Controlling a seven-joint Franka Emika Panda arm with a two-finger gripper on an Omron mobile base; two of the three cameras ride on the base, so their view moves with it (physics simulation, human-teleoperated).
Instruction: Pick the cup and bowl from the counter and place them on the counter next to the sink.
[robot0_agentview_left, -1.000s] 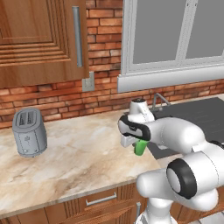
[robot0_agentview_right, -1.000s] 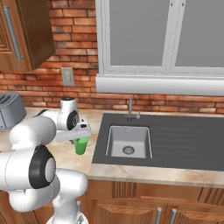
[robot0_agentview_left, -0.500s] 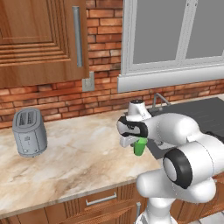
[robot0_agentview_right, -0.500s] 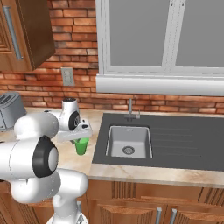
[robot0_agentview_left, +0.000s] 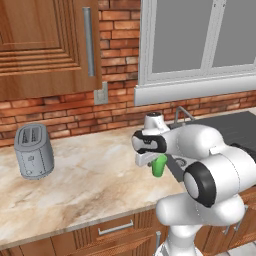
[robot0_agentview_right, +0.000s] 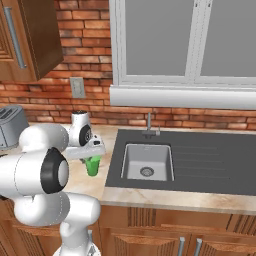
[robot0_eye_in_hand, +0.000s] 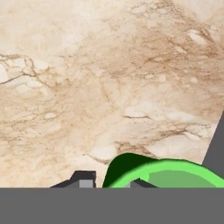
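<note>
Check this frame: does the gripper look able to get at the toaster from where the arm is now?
Probably not without moving over. The gripper sits right at the green cup beside the sink, while the toaster stands far along the counter. Nothing lies between them on the stone.

arm elbow swung lower and forward, claw (robot0_eye_in_hand: 111, 183) barely loosening on cup (robot0_agentview_left: 159, 165)

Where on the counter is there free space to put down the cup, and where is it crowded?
The counter is bare between the toaster and the cup. In the right base view a narrow strip lies free between the cup and the sink rim. It is crowded at the cup itself, where the tool sits over its rim.
</note>
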